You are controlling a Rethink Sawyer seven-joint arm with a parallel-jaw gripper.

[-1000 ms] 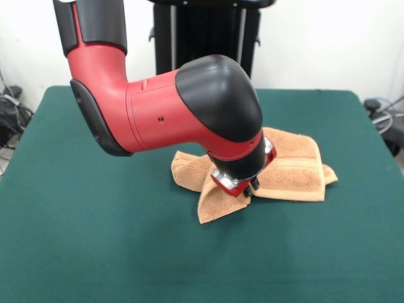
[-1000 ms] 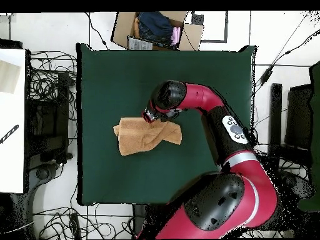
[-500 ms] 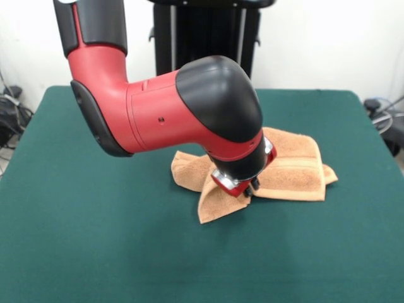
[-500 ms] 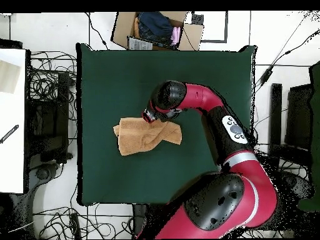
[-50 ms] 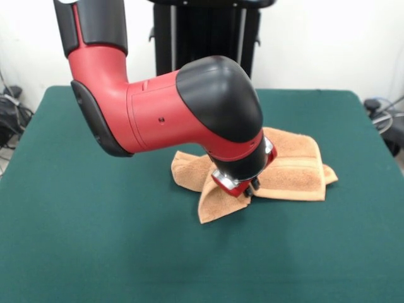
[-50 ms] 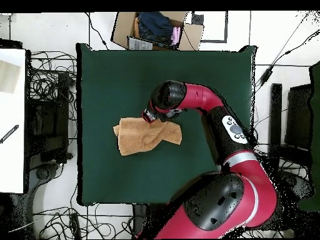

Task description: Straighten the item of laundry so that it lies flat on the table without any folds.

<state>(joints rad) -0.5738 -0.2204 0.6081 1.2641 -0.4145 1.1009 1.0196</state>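
Scene: a red and black robot arm (image 5: 164,107) reaches down over a dark green worktop (image 5: 95,252) toward a crumpled towel.
Towel: a small orange-tan terry towel (image 5: 290,167) lies near the middle of the worktop, bunched and folded over itself, with one pointed flap sticking out toward the camera in the front view and a ribbed band showing on the flatter part.
Towel from above: it (image 6: 140,137) reads as an uneven, roughly rectangular heap, well apart from every worktop edge.
Gripper: the gripper (image 5: 251,188) sits low at the towel's folded middle, touching or nearly touching the cloth; its fingers are closed, but I cannot tell whether they are clamped on fabric.
Gripper from above: it (image 6: 150,117) shows at the towel's upper edge.
Step in hand: likely taking hold of a folded layer to draw it out; the towel is far from flat.
Next move: probably needs a secure pinch on one layer only, then a pull outward away from the heap, keeping low so the fold opens rather than drags.
Surroundings: a cardboard box (image 6: 156,30) of items sits beyond one worktop edge.
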